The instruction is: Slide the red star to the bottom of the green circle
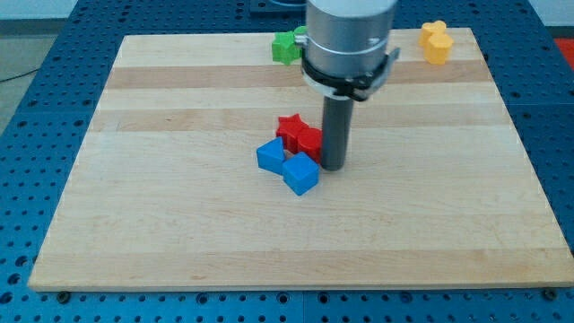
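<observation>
The red star (289, 127) lies near the board's middle. A second red block (309, 141) touches its lower right side. My tip (334, 167) stands just right of that second red block, close against it. A green block (286, 48) sits at the board's top edge, straight above the red star. The arm hides its right part, so I cannot make out its shape.
Two blue blocks lie just below the red ones: one at the left (269, 156), a blue cube (301, 175) at the lower right. A yellow block (435, 41) sits at the board's top right. The arm's grey body (348, 40) covers the top middle.
</observation>
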`<control>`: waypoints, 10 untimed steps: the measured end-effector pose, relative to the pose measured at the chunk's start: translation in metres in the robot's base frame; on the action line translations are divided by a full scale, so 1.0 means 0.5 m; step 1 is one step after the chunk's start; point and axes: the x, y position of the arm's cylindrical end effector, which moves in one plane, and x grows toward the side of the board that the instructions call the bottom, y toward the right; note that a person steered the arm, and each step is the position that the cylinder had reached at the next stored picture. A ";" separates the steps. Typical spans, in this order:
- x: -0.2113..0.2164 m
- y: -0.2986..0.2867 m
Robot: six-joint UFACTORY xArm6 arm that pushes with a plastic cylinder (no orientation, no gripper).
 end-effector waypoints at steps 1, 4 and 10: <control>-0.044 -0.046; -0.082 -0.217; -0.306 -0.129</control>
